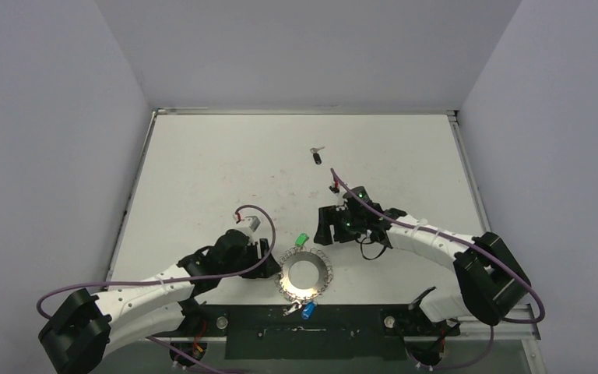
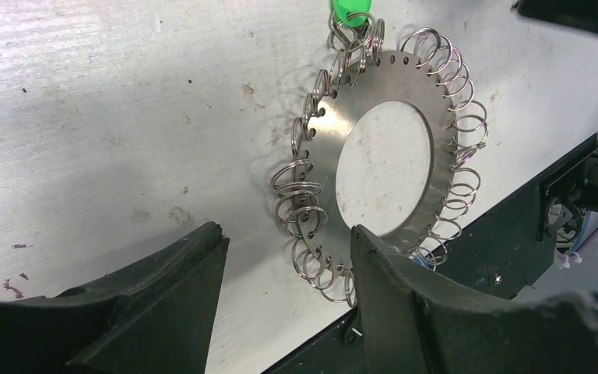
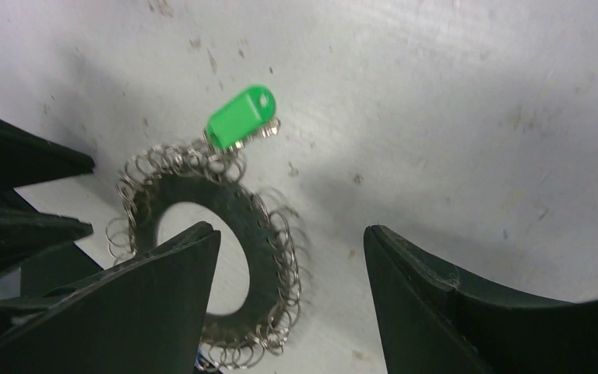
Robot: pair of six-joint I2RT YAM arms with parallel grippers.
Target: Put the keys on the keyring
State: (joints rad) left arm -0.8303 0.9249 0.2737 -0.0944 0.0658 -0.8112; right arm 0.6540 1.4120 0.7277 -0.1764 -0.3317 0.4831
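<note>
The keyring point(image 1: 305, 293) lies flat on the table point(image 1: 202, 171) at its near edge, between the two arms, hollow centre facing up. A green-headed key point(image 3: 241, 117) hangs off its far rim, head pointing away from the arms, and a blue-headed key point(image 1: 308, 312) sits at its near rim. Only the overhead view shows a black-headed key point(image 1: 316, 158), well apart up the table, long axis running near to far, black head nearer the arms; I cannot tell whether it is one key or two. The left wrist view most clearly shows the drilled plate threaded with wire split loops point(image 2: 300, 187). The left gripper point(image 2: 288, 241) and the right gripper point(image 3: 292, 234) both stand parted beside the ring, with nothing between their fingers.
</note>
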